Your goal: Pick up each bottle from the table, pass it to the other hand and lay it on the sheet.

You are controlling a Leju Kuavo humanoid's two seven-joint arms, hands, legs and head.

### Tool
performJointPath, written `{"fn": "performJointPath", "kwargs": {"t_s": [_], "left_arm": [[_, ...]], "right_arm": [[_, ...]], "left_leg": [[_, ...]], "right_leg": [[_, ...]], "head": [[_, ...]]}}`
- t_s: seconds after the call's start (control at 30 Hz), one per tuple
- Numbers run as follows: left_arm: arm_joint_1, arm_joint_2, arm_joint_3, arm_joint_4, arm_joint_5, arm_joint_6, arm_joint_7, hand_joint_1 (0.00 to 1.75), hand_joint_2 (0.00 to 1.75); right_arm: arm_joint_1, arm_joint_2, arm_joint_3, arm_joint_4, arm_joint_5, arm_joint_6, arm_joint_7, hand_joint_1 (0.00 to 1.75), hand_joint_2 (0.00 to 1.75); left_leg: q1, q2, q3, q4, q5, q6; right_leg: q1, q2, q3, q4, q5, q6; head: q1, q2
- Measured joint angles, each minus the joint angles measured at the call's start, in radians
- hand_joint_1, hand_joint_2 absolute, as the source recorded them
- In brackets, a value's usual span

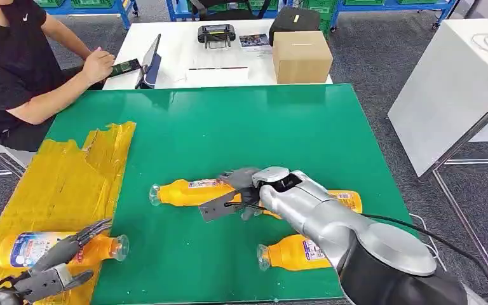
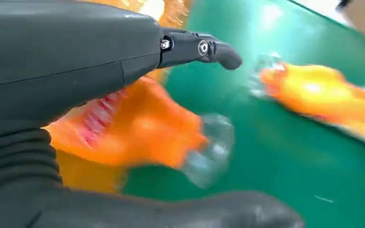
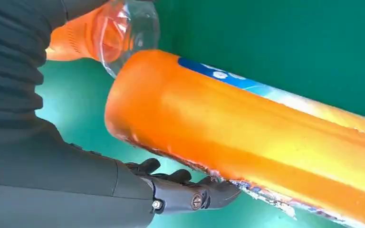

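At the lower left of the head view my left hand (image 1: 44, 270) hangs over the yellow sheet (image 1: 63, 184), its fingers spread apart and holding nothing; just under them a bottle on the sheet (image 1: 32, 248) lies on its side, orange with a blue and white label, its clear cap end reaching onto the green table (image 1: 241, 127). In my left wrist view that bottle is a blurred orange shape below my outstretched fingers (image 2: 199, 50), and I cannot tell whether any of them touch it. Towards the middle, a second bottle (image 1: 187, 190) lies on its side on the green, orange with a pale label, its clear cap pointing to the left of the frame. My right hand (image 1: 244, 190) sits at its wide end; in my right wrist view my fingertips (image 3: 204, 194) lie along the underside of the orange body (image 3: 247, 142), but I cannot tell if they have closed on it. Lower right of centre a third bottle (image 1: 289, 253) lies beside my silver forearm, and a fourth bottle (image 1: 349, 200) peeks out behind it.
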Motion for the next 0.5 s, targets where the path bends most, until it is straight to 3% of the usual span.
{"fn": "performJointPath", "kwargs": {"t_s": [0.1, 0.17, 0.27, 0.3, 0.33, 0.37, 0.5], "left_arm": [[-0.004, -0.043, -0.018, -0.059, 0.080, -0.039, 0.000, 0.00, 0.00], [-0.016, -0.100, -0.008, -0.090, 0.109, -0.101, 0.000, 0.00, 0.00], [-0.034, -0.179, 0.033, -0.129, 0.123, -0.179, 0.000, 0.00, 0.00], [-0.043, -0.207, 0.049, -0.138, 0.127, -0.196, 0.000, 0.00, 0.00], [-0.051, -0.226, 0.063, -0.144, 0.127, -0.208, 0.000, 0.00, 0.00], [-0.057, -0.247, 0.077, -0.149, 0.127, -0.219, 0.000, 0.00, 0.00], [-0.074, -0.301, 0.118, -0.156, 0.126, -0.244, 0.000, 0.00, 0.00]], "right_arm": [[0.022, 0.019, 0.003, 0.027, 0.021, -0.022, 0.030, 0.00, 1.75], [0.064, 0.032, 0.006, 0.045, 0.037, -0.039, 0.058, 0.00, 1.75], [0.086, 0.051, 0.003, 0.058, 0.054, -0.059, 0.097, 0.00, 1.75], [0.092, 0.058, 0.002, 0.061, 0.055, -0.063, 0.107, 0.45, 1.75], [0.099, 0.061, 0.002, 0.064, 0.056, -0.066, 0.113, 1.40, 1.75], [0.105, 0.066, -0.001, 0.068, 0.056, -0.069, 0.120, 1.75, 1.75], [0.124, 0.077, -0.010, 0.077, 0.051, -0.070, 0.128, 1.75, 1.75]], "left_leg": [[0.000, 0.000, 0.000, 0.000, 0.000, 0.000], [0.000, -0.003, -0.002, 0.000, 0.000, 0.000], [0.000, 0.003, -0.001, 0.000, 0.000, 0.000], [0.000, 0.006, -0.001, 0.000, -0.001, 0.000], [0.000, 0.006, 0.001, 0.000, -0.001, 0.000], [0.001, 0.007, 0.003, 0.000, -0.002, 0.000], [0.002, 0.006, 0.008, 0.000, -0.005, -0.001]], "right_leg": [[0.000, 0.000, 0.000, -0.001, 0.000, 0.000], [0.000, -0.003, 0.001, -0.003, 0.000, 0.000], [0.000, 0.001, 0.008, -0.003, 0.003, -0.002], [0.000, 0.003, 0.009, -0.003, 0.003, -0.002], [0.000, 0.004, 0.009, -0.003, 0.003, -0.002], [0.000, 0.005, 0.004, -0.003, 0.003, -0.002], [0.002, 0.005, 0.006, -0.004, 0.001, -0.004]], "head": [[0.000, 0.000], [0.001, 0.000], [0.003, 0.000], [0.000, 0.000], [0.000, 0.000], [0.000, 0.000], [0.001, 0.000]]}}
